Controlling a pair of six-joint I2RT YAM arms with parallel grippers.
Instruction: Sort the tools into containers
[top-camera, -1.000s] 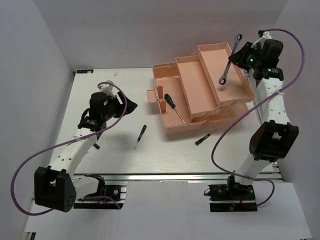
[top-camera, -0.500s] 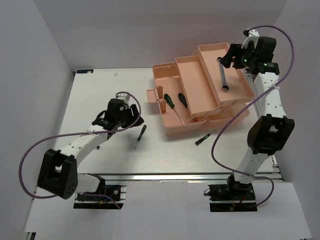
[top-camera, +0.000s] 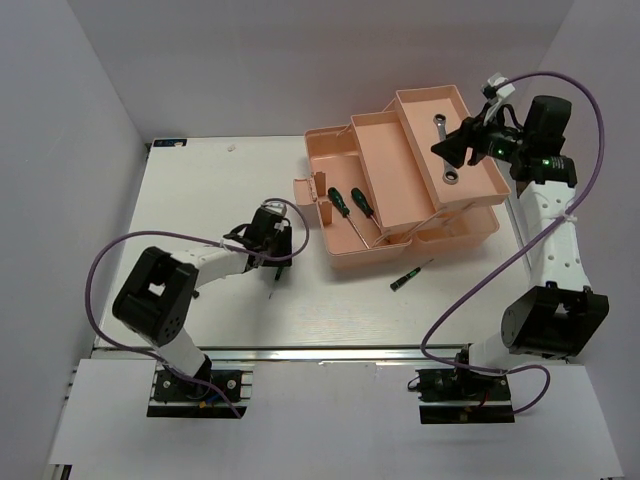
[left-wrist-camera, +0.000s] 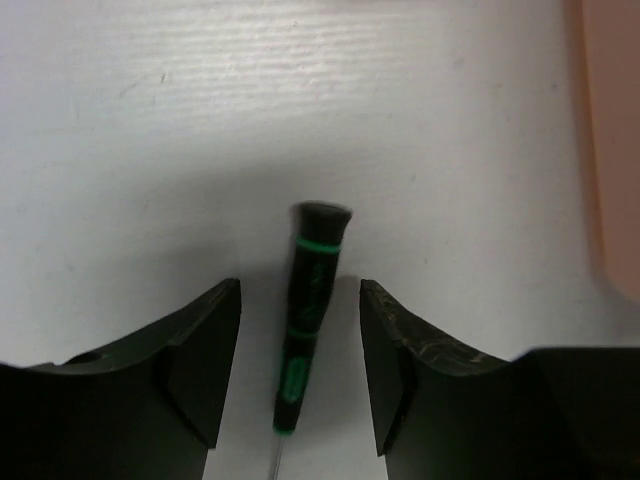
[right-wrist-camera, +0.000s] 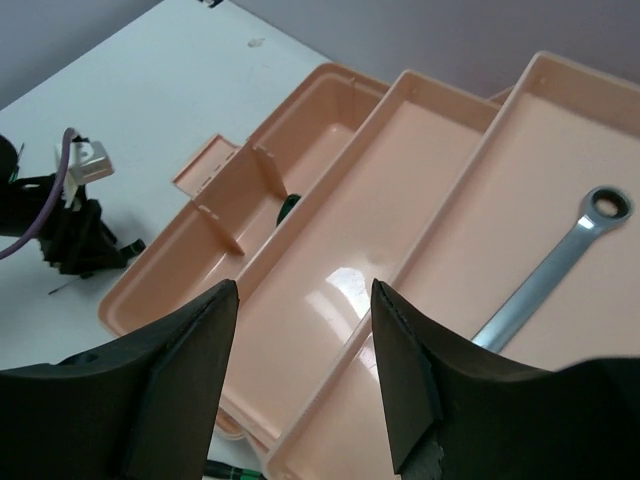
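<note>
The salmon-pink toolbox stands open with its trays stepped back to the right. The silver wrench lies in the top tray, also seen in the right wrist view. Two screwdrivers lie in the lowest tray. A third screwdriver lies on the table in front of the box. My left gripper is open and low over a fourth screwdriver, whose green-banded handle lies between the fingers without touching them. My right gripper is open and empty above the upper trays.
The toolbox's front latch flap sticks out to the left of the lowest tray. The white table ends at a metal rail along the front. Grey walls close in the left, back and right sides.
My right gripper has let go of the wrench, which now lies in the top tray. A second screwdriver lies in the lowest tray. My left gripper has moved right and down around the table screwdriver.
</note>
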